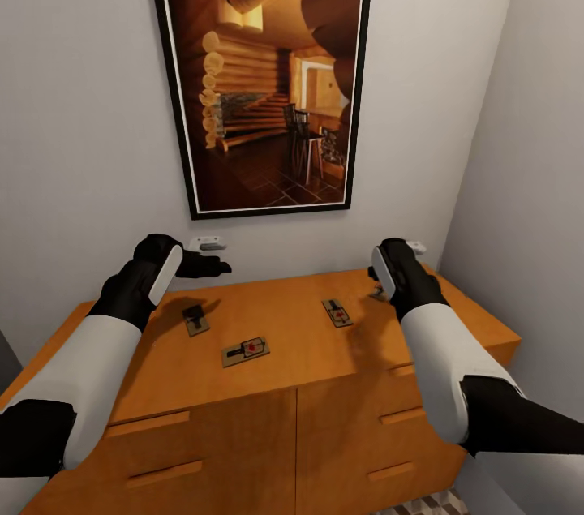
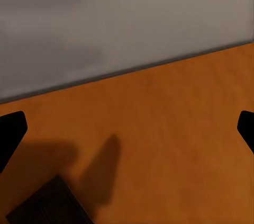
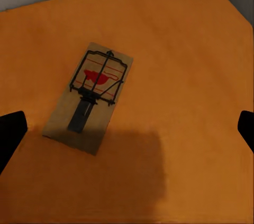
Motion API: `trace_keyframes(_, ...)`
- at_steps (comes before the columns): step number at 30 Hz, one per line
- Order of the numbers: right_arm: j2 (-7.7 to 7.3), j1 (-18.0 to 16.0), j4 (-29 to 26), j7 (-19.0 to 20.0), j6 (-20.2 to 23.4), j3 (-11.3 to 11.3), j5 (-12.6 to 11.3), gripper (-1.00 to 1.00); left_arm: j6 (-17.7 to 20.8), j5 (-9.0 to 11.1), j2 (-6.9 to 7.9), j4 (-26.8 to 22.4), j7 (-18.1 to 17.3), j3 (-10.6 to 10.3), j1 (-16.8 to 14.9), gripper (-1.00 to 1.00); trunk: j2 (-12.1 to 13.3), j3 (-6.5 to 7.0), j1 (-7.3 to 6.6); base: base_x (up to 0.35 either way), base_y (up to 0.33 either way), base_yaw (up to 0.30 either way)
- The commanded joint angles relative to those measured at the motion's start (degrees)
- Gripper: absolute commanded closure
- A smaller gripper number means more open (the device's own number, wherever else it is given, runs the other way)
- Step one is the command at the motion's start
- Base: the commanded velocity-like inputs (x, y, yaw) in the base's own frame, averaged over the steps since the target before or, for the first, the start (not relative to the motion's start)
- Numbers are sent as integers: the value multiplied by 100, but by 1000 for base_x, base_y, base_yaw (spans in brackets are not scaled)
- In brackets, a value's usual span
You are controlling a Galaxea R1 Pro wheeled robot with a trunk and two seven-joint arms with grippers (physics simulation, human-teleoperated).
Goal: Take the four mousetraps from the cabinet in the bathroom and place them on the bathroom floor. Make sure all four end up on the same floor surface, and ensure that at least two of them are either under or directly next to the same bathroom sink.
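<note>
Cabinet (image 1: 300, 336) top holds 4 mousetraps (image 1: 246, 351).

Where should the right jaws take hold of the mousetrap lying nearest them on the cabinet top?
Grip the mousetrap across its two long wooden edges, coming straight down from above. It lies flat on the cabinet, so only its thin sides are graspable. The right gripper looks open above it; I would keep clear of the metal bar.

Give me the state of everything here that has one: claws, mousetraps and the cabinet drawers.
Left claw: open, empty.
Right claw: open, empty.
Left mousetrap: flat on cabinet top.
Middle two mousetraps: flat, untouched.
Right mousetrap: flat, below right claw.
Drawers: closed.
</note>
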Motion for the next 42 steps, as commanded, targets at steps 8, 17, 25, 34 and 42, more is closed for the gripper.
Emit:
trace_keyframes(8, 194, -5, -52, -7, 68, -22, 22, -100, 17, -5, 4, 14, -23, -14, -5, -100, -4, -7, 0, 6, 5, 0)
trace_keyframes(17, 235, -5, -64, -7, 47, -22, 24, -100, 18, -5, 6, 19, -23, -14, -5, -100, -4, -7, 0, 129, 144, 0)
trace_keyframes(25, 217, -5, -64, -7, 5, -22, 24, -100, 17, -10, 7, 14, -23, -14, -5, -100, -4, -7, 0, 41, 41, 0)
trace_keyframes(34, 195, -5, -54, -7, -15, -29, 27, -100, 17, -12, 7, 17, -23, -14, -5, -100, -4, -7, 0, 5, 5, 0)
trace_keyframes(42, 170, -10, 5, -7, -36, -44, 25, -100, 17, -12, 5, 16, -23, -14, -5, -100, -4, -7, 0, 0, 0, 0)
